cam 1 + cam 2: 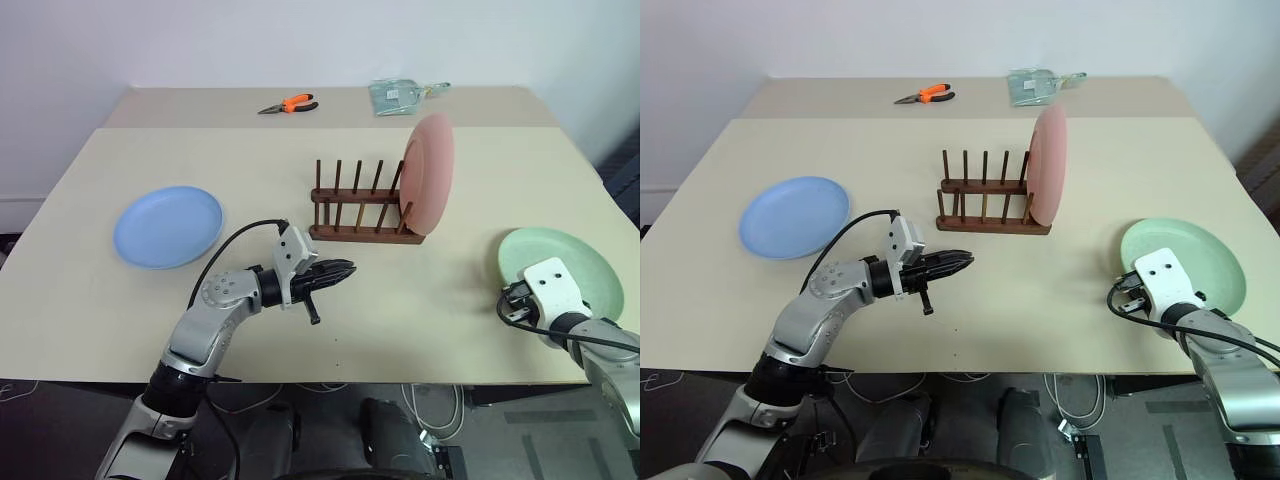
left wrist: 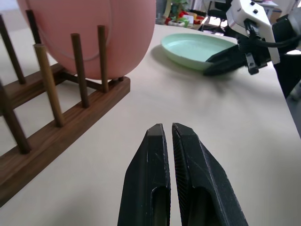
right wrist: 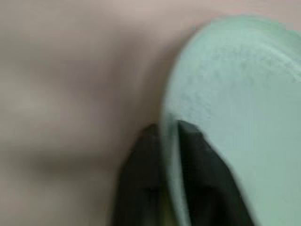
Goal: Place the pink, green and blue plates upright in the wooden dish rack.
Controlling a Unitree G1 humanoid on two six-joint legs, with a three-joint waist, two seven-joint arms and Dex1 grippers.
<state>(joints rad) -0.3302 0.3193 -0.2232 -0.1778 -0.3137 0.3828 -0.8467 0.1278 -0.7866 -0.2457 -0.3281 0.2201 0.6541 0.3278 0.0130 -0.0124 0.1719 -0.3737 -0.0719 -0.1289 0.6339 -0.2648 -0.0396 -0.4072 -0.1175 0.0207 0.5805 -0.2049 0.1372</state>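
The pink plate [image 1: 428,172] stands upright at the right end of the wooden dish rack [image 1: 355,210], at the middle of the table. On the table's left side lies the blue plate [image 1: 168,226], flat. Flat at the right lies the green plate [image 1: 565,262]; my right gripper [image 3: 169,129] is closing on its near left rim, one finger above and one below. My left gripper [image 2: 167,129] is shut and holds nothing. It points level towards the right, in front of the rack and apart from it.
Orange-handled pliers [image 1: 290,103] and a clear plastic dustpan [image 1: 400,95] lie at the table's far edge. The rack's other slots [image 1: 340,190], left of the pink plate, hold nothing. The table's front edge [image 1: 330,380] runs just below both arms.
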